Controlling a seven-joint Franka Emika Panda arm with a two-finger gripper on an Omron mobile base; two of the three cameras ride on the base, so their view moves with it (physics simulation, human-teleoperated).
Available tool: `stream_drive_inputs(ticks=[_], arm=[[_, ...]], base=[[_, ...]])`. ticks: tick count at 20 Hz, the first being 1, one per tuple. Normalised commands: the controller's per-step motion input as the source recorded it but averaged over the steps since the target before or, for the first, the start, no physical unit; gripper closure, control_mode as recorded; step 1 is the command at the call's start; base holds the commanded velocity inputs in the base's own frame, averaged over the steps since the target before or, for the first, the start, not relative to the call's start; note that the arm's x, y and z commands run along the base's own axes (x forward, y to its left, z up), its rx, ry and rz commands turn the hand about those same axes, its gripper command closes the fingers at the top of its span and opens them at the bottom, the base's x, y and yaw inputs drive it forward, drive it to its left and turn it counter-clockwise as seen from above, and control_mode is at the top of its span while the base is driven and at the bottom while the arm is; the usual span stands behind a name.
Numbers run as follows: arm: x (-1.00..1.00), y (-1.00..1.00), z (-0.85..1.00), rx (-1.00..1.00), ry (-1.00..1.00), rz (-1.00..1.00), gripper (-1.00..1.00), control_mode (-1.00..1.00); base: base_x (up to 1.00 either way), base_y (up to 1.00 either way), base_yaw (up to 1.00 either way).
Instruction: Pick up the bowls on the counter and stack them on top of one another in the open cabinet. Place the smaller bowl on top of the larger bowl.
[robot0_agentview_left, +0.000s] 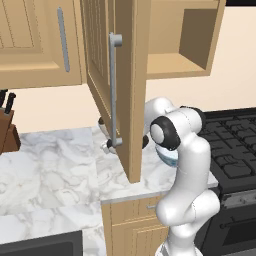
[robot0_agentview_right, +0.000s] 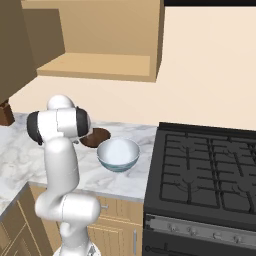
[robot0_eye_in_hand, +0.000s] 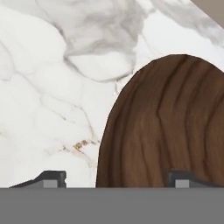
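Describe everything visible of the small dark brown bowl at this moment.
The smaller bowl is round, dark brown with wood-like grain. It sits upright on the marble counter, behind and left of the larger bowl in the right base view, where the arm partly hides it. The gripper hovers close above, its fingertips straddling the bowl's near left rim; whether they touch it cannot be told.

The small bowl (robot0_eye_in_hand: 170, 127) is dark brown with a streaked wood grain. The big bowl (robot0_agentview_right: 118, 154) is white inside, with pale blue markings around its outside. The table (robot0_agentview_left: 45, 165) is white marble with grey veins and a few faint tan flecks. The cabinet (robot0_agentview_left: 131, 75) is light honey wood, its door handle (robot0_agentview_left: 113, 90) grey. The stove (robot0_agentview_right: 210, 175) is black. The arm (robot0_agentview_right: 62, 165) is white with dark joints.
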Motion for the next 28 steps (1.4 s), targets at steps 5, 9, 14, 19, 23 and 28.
stream_drive_inputs(ticks=[5, 9, 14, 19, 23, 28], arm=[[0.14, 0.02, -0.19, 0.0, 0.0, -0.01, 1.0, -1.0], [0.08, 0.0, -0.21, 0.0, 0.0, 0.0, 1.0, -1.0], [0.03, 0.0, -0.06, 0.0, 0.0, 0.0, 1.0, -1.0], [0.0, -0.02, 0.06, 0.01, 0.0, 0.0, 1.0, -1.0], [0.0, -0.12, 0.21, 0.05, 0.0, 0.0, 1.0, -1.0], [0.0, -0.17, 0.24, 0.06, 0.0, 0.0, 1.0, -1.0]], base=[[0.0, 0.0, 0.0], [0.0, 0.0, 0.0], [0.0, 0.0, 0.0], [0.0, 0.0, 0.0], [0.0, 0.0, 0.0], [0.0, 0.0, 0.0]])
